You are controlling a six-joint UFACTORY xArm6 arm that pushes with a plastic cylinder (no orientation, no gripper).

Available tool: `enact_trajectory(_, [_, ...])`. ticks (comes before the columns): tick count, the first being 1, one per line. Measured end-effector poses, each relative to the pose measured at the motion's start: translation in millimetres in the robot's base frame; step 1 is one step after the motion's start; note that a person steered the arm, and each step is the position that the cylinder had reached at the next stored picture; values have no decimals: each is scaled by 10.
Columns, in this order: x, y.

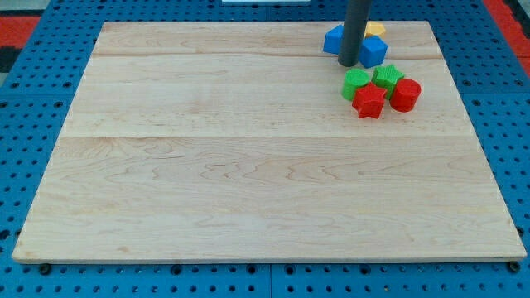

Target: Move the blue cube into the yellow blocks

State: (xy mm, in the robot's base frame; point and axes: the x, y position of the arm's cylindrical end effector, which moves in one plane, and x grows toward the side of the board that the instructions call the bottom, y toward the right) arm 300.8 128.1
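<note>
Blocks crowd the top right part of the wooden table (248, 165). My tip (349, 64) stands between two blue pieces: a blue block (333, 39) on its left, shape unclear behind the rod, and the blue cube (373, 51) touching it on its right. Just behind the cube, a yellow block (376, 29) peeks out near the table's top edge, mostly hidden. Below the cube sit a green round block (356, 82) and a green block (387, 76), with a red star (369, 101) and a red round block (405, 94) in front of them, all packed close. This rod carries no fingers, so nothing is gripped.
</note>
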Motion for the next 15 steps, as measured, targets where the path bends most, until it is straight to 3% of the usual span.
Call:
enact_trajectory(3, [27, 394])
enact_trajectory(6, [-138, 521])
enact_trajectory(9, [-385, 1049])
enact_trajectory(11, [-574, 1053])
enact_trajectory(13, [-94, 702])
enact_trajectory(14, [-78, 710])
enact_trajectory(15, [-391, 924])
